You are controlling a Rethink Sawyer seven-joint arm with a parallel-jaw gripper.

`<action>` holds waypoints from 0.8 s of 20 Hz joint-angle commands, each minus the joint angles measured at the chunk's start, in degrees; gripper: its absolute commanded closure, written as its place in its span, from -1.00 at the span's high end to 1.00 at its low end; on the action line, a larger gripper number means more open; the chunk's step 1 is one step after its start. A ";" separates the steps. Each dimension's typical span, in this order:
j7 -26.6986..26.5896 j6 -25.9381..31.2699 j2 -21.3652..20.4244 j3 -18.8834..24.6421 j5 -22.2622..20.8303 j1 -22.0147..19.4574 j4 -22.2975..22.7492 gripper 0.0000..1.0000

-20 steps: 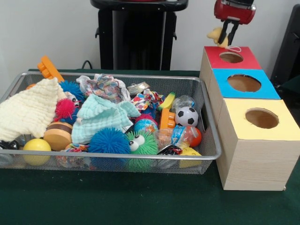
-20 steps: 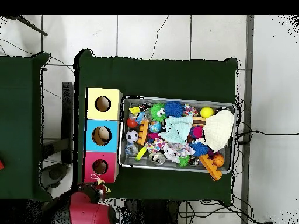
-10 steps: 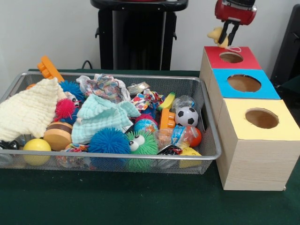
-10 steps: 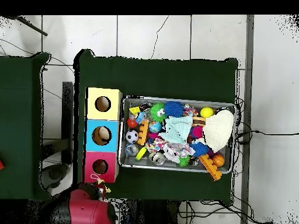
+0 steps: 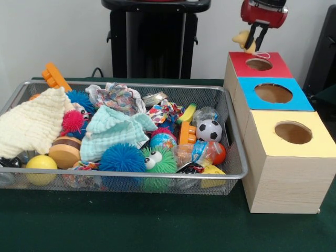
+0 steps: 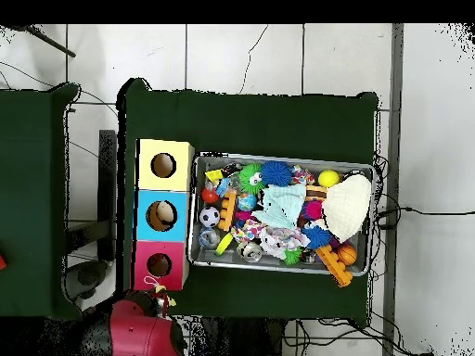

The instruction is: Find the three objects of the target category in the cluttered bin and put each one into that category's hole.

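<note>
Against the frame half a second back, almost nothing differs. The gripper (image 5: 254, 38) sits at the same spot in the front view, above and just behind the red box (image 5: 247, 61), and the bin's contents lie as they did. In the overhead view the red arm housing (image 6: 139, 336) shows only a slight shift near the bottom edge. A full second back the gripper hung at the same height.

The two black fingers (image 5: 261, 35) are closed on a small yellow soft toy (image 5: 243, 40), which juts out to the picture's left of them. A thin pale string loops from the toy down onto the red box's top, beside its hole (image 5: 259, 64). The toy is clear of the box, not in the hole. Its exact shape is too small to tell.

The blue box (image 5: 273, 93) and the yellow box (image 5: 292, 134) stand in a row with the red one, touching, each with one round hole on top.

The wire mesh bin (image 5: 121, 177) stands just beside the boxes on the green table cover (image 5: 131, 226), packed with a cream cloth (image 5: 31, 123), a mint cloth (image 5: 113, 131), a blue spiky ball (image 5: 122, 157), a green spiky ball with eyes (image 5: 157, 161), a small soccer ball (image 5: 209, 130), a yellow ball (image 5: 41, 167) and an orange plastic piece (image 5: 54, 76).

No readable writing or labels anywhere.
</note>
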 commanded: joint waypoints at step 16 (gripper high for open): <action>12.83 -0.81 1.64 3.24 3.13 -4.61 -8.49 -1.00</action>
